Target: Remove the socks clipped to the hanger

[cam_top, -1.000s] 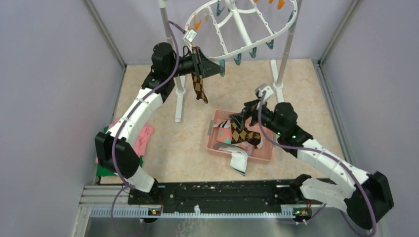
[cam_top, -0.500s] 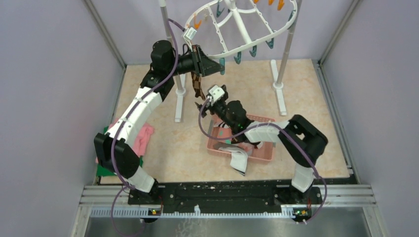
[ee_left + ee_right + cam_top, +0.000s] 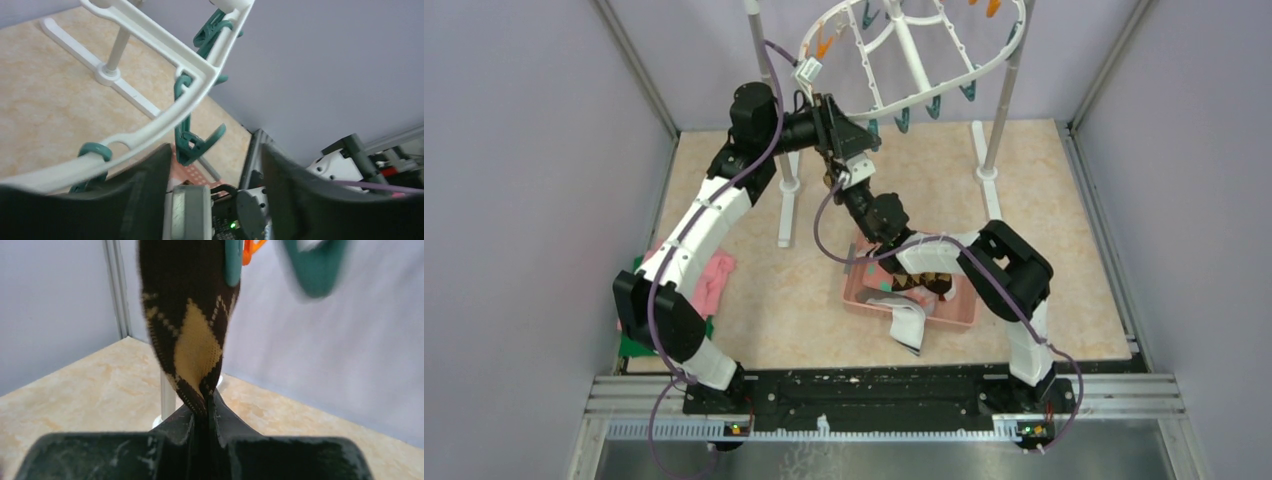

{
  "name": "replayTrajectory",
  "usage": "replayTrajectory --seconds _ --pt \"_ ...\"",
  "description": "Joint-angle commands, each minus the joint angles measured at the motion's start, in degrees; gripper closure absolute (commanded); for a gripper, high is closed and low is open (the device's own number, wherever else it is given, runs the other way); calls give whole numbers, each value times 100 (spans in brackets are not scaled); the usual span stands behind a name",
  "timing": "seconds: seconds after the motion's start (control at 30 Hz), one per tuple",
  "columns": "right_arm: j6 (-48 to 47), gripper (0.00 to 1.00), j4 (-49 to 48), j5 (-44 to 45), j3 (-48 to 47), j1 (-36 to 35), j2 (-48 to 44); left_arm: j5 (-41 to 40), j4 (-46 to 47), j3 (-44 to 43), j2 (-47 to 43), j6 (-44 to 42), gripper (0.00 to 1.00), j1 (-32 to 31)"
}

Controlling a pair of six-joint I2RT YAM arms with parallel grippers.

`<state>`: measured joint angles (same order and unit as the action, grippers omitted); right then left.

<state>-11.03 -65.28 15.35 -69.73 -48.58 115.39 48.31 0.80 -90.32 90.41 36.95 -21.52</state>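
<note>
- The right hand [image 3: 202, 412] is closed tight on the lower end of a brown-tan argyle sock [image 3: 192, 335], which hangs straight up from the fingers.
- The sock's top is caught in a teal clip [image 3: 232, 260], so this sock is not yet off.
- The left hand [image 3: 216, 165] sits at the hanger [image 3: 165, 117] rim just above. Its fingers stand apart and nothing shows between them.
- The other clips in view on the ring hang bare. Its far side runs out of the top view, so I cannot vouch for it.
- Below, the pink basket [image 3: 954, 315] on the counter [image 3: 754, 290] holds another argyle sock [image 3: 924, 282], and a white sock [image 3: 908, 325] is draped over its near wall.
- Judged from this, most of the work is done. What is left is freeing this sock and dropping it in.
</note>
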Motion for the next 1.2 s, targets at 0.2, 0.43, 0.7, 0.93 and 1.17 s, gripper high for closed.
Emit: replayTrajectory --seconds 0.2,0.43,0.7,0.93,1.17 --pt "1132 100 -518 -468 977 499 -1165 -81 -979 718 -1168 -489 1 245" --pt "1376 100 -549 -526 1286 599 -1526 238 -1980 1411 -2041 -954 1 488" --pt "1792 100 -481 -800 1988 611 -2217 -451 -1838 1343 -2230 -1374 6 623" --pt "2371 100 -230 -1092 2139 581 -2541 -157 -508 1294 -1688 -499 12 623" --pt "2724 100 -52 -1352 2328 355 -2724 -376 -281 909 -1379 -496 12 631"
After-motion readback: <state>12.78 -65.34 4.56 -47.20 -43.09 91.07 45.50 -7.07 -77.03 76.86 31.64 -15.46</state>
